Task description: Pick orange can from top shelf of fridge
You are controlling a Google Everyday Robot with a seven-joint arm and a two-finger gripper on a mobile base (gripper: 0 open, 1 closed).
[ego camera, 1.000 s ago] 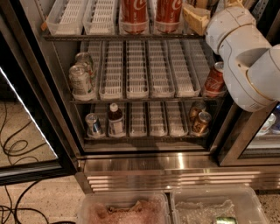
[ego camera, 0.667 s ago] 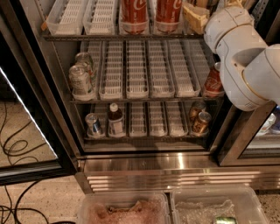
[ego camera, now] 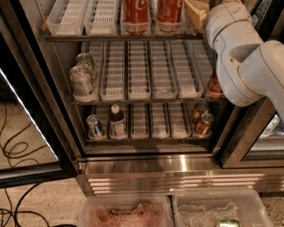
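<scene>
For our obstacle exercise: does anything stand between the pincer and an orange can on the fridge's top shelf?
Cannot tell: no orange can shows on the top shelf. The pincer sits at its right end, right of two red cans, and the arm hides that corner.

3 red Coca-Cola cans (ego camera: 136, 15), bottle (ego camera: 117, 125), 2 plastic bins (ego camera: 125, 197)

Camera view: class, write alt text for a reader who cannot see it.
A white robot arm holds its gripper at the right end of the top shelf of an open black-framed glass-door fridge, beside two red Coca-Cola cans. Pale silver cans stand on the middle rack; two orange-amber cans sit bottom right.
</scene>
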